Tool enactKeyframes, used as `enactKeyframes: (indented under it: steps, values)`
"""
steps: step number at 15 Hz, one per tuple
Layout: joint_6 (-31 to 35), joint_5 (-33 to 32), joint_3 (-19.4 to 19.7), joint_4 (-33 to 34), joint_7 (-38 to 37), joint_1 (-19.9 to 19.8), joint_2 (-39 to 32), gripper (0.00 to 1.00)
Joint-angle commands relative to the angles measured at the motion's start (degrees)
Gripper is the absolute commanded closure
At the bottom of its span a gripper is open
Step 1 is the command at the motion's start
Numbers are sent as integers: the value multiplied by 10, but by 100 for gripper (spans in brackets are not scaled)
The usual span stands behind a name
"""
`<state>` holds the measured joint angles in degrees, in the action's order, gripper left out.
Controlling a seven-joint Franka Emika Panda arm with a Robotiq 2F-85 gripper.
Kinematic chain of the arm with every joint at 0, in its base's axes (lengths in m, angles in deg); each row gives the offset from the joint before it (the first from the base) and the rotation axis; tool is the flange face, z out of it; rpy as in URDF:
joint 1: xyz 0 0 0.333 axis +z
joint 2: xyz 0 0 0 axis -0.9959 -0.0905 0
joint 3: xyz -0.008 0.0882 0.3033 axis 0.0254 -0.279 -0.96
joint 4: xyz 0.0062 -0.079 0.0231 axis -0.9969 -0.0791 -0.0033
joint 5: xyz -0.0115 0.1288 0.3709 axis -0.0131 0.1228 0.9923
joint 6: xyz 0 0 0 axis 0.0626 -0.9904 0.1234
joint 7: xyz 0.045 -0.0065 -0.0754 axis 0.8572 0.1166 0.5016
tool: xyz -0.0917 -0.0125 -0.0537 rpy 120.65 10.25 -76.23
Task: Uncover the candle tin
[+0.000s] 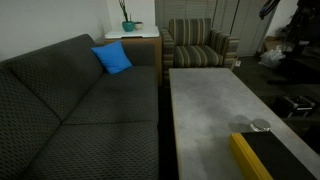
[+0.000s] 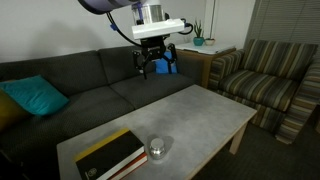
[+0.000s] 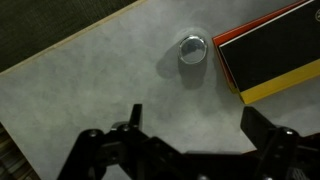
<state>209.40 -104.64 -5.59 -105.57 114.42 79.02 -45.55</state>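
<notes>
Candle tin (image 3: 191, 48): one, lidded; black box (image 3: 270, 45): one.

Dark grey sofa (image 1: 70, 110) runs along the left side, with a blue cushion (image 1: 113, 58) propped at its far end. Pale grey table (image 1: 205, 100) stands just beside it. At the table's near end is the candle tin (image 1: 260, 126) — small, round, silvery — just beside a yellow-edged black box (image 1: 272, 160). Striped armchair (image 1: 200, 45) stands beyond, and a potted plant (image 1: 128, 20) sits on a side table (image 1: 138, 37).

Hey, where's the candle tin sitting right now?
The candle tin sits on the grey table close beside the yellow-edged black box in both exterior views; in the wrist view it lies just off the box's short end.
</notes>
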Motion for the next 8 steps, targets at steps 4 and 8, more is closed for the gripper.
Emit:
enactKeyframes:
  steps: [4, 8]
  values:
    - [14, 60, -18, 8, -4, -17, -40, 0]
    - [52, 137, -38, 5, -18, -40, -91, 0]
